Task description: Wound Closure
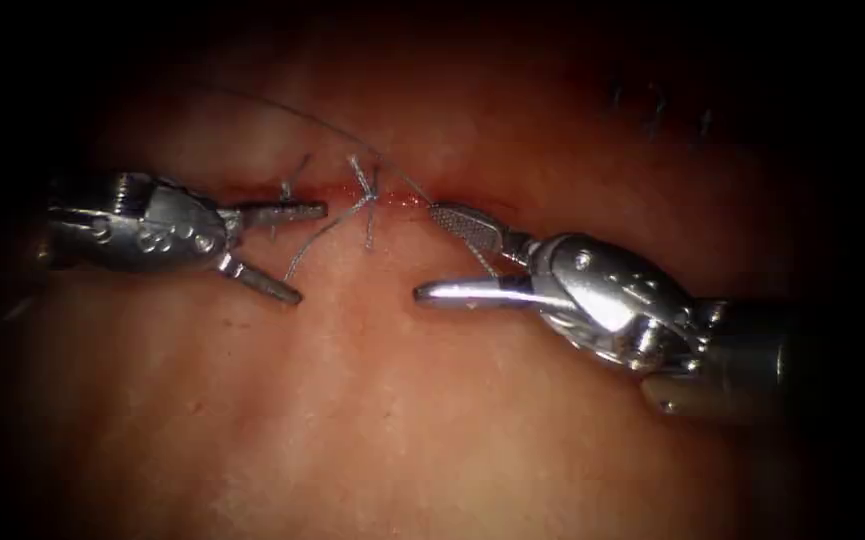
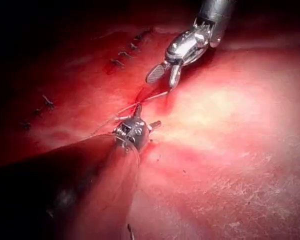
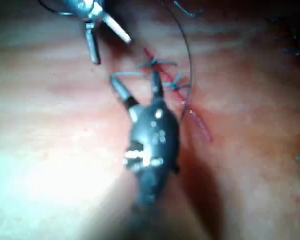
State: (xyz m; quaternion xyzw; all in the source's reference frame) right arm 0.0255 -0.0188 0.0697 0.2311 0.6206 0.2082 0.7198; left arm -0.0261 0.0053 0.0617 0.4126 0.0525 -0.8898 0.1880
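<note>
While both tools are hovering over tissue, left tool is gaping wide left of knot, gripping nothing. Right tool is spreading its jaws just right of knot, also gripping nothing. Thread is trailing from cut up-left. Needle: cannot tell where.

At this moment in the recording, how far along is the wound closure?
Done: a knot with cut ends sits on the cut in the tissue. In hand: nothing; the left tool and right tool both stand open and empty beside the knot. Thread trails away. Left: I cannot tell.
</note>
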